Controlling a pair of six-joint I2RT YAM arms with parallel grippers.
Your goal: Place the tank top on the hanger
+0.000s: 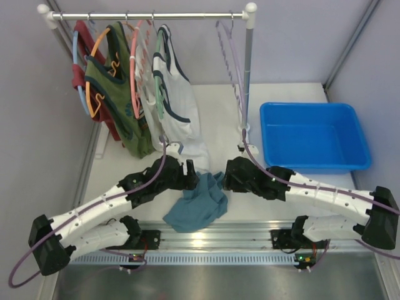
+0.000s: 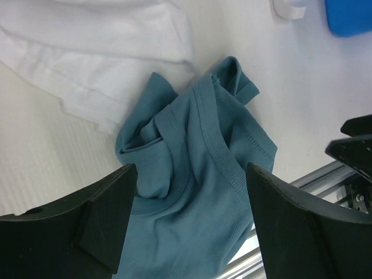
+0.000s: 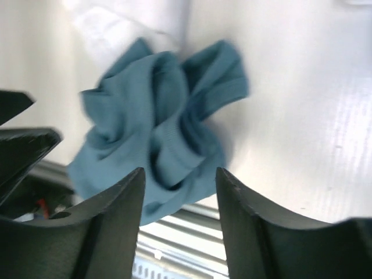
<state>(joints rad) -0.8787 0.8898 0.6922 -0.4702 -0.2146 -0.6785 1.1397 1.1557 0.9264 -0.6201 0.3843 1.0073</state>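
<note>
White table [image 1: 219, 106]; teal tank top [image 1: 197, 209] crumpled at its 6 o'clock edge; left gripper [image 2: 190, 174] spread wide, right gripper [image 3: 180, 174] parted, nothing pinched; fabric judged soft, light, limp; ribbed neckband [image 2: 226, 157] preferred hold.

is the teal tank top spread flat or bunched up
Bunched up: the small teal fabric tank top lies in crumpled folds on the white table.

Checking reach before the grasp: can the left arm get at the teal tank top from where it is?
Probably yes. The left gripper hangs open right over the crumpled tank top with nothing between them, though the right gripper crowds its other side.
</note>
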